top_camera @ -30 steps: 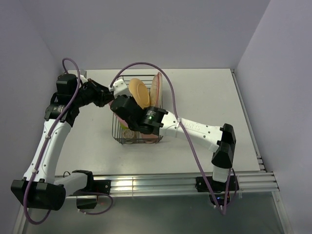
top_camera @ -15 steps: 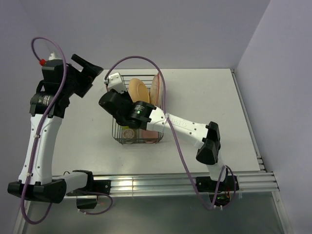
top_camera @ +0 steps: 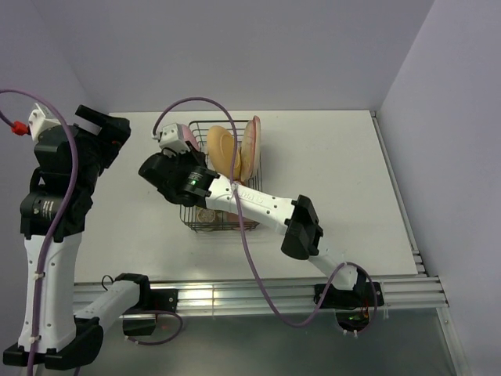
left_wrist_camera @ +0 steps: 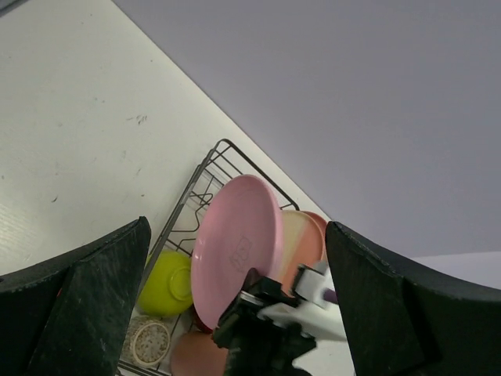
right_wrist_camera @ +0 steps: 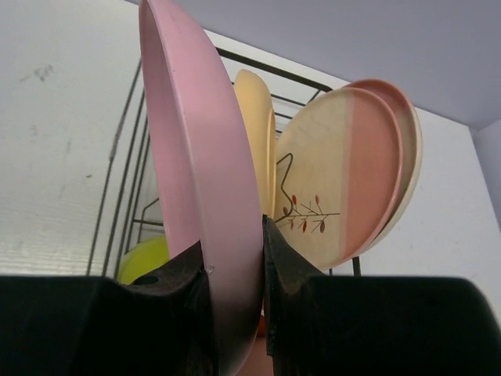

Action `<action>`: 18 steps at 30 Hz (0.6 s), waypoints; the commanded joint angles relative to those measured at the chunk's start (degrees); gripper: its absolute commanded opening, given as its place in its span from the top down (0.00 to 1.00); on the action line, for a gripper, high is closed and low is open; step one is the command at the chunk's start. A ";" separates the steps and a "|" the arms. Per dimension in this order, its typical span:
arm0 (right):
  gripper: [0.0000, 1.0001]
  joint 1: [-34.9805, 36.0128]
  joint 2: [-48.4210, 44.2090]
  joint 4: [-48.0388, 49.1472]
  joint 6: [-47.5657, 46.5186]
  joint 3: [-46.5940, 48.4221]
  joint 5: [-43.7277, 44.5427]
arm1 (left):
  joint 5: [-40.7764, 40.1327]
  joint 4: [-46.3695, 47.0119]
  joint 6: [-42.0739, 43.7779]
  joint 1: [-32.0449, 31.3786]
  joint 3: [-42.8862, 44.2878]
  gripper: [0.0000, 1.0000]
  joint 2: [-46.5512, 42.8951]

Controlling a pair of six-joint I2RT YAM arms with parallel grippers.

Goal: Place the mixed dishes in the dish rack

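My right gripper [right_wrist_camera: 233, 243] is shut on the lower rim of a pink plate [right_wrist_camera: 196, 157], which it holds on edge over the left part of the dish rack [top_camera: 188, 211]. Behind the plate, standing in the rack, are an orange-yellow plate [right_wrist_camera: 254, 117], a cream-pink plate with a twig drawing [right_wrist_camera: 313, 188] and a pink-and-cream plate [right_wrist_camera: 413, 149]. A lime-green bowl [left_wrist_camera: 168, 282], a small grey-beige cup [left_wrist_camera: 150, 342] and a salmon-pink cup [left_wrist_camera: 196, 356] lie on the rack bottom. My left gripper [top_camera: 106, 129] is open, raised high and well left of the rack, holding nothing.
The white table [top_camera: 329, 180] runs out to the right of the rack, with walls at the back and sides. The right arm [top_camera: 266, 207] crosses over the rack's right edge. A purple cable [top_camera: 196, 106] arches above the rack.
The left gripper opened and its arm rose and swung left, away from the rack. The right arm turned the pink plate at the rack's left end.
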 commanded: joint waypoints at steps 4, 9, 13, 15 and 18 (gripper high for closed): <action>1.00 -2.81 0.85 -3.41 3.08 2.83 10.19 | 3.74 1.34 3.42 0.17 0.75 0.01 0.00; 1.00 -6.33 -2.48 -7.70 6.07 -1.03 10.73 | 5.85 2.39 4.22 0.17 -1.72 0.01 0.09; 1.00 -7.65 -3.62 -12.47 9.85 -0.77 10.38 | 6.83 2.83 4.57 0.17 -2.51 0.01 0.53; 1.00 -7.65 -3.63 -12.56 9.68 -1.13 10.03 | 7.00 3.09 4.48 0.17 -3.12 0.01 0.44; 1.00 -7.65 -2.05 -14.48 10.38 0.89 9.68 | 7.70 3.53 4.66 0.26 -3.91 0.01 0.70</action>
